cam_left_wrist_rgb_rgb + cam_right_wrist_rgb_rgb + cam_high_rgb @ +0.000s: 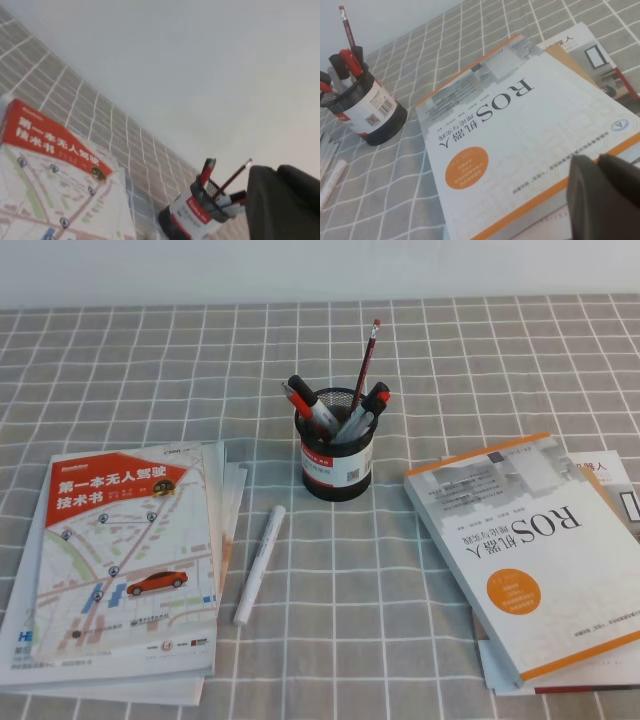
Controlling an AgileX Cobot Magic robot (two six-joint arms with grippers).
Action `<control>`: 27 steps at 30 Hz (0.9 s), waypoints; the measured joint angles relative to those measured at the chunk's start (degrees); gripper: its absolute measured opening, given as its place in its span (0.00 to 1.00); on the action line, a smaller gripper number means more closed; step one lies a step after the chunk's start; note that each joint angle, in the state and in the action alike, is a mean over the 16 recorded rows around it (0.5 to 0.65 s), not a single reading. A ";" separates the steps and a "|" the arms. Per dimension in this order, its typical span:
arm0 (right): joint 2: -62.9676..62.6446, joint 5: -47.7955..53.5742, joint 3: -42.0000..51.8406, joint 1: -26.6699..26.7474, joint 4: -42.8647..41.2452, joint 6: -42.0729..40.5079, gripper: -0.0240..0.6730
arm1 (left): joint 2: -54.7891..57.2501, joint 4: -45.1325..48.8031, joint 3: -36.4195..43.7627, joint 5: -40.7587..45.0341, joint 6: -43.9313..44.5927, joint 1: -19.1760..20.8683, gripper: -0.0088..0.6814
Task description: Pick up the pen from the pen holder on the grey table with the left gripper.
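Neither arm appears in the high view. The left gripper point(282, 202) shows only as a dark bulk at the lower right corner of its own wrist view, tilted so the camera looks up across the table toward the pale wall; its jaws are together and hold nothing. The right gripper point(605, 197) shows likewise as a dark lump at the lower right of its wrist view, hanging over the white ROS book point(520, 130); whether its jaws are apart or together cannot be told.

The pen holder point(336, 455) stands upright near the middle of the grey table point(330, 640), between the map-covered book point(125, 550) on the left and the ROS book on the right. Several pens stand in it. The pen point(302, 402), red-topped, leans out to the holder's left; a thin red-and-black pencil point(367, 362) rises highest.

Only the high view shows the white marker point(259, 565) whole, lying on the cloth just right of the map book, apart from the holder.
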 joint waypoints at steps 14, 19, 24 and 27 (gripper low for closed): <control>0.00 0.00 0.00 0.00 0.00 0.00 0.02 | 24.69 8.16 -27.84 17.71 27.32 -1.71 0.01; 0.00 0.00 0.00 0.00 0.00 0.00 0.02 | 38.62 1.42 -35.00 19.26 38.30 -2.95 0.01; 0.00 0.00 0.00 0.00 0.00 0.00 0.02 | 52.82 -5.68 -40.91 20.10 47.36 -5.53 0.05; 0.00 0.00 0.00 0.00 0.00 0.00 0.02 | 60.81 -9.37 -44.33 20.71 52.10 -7.34 0.12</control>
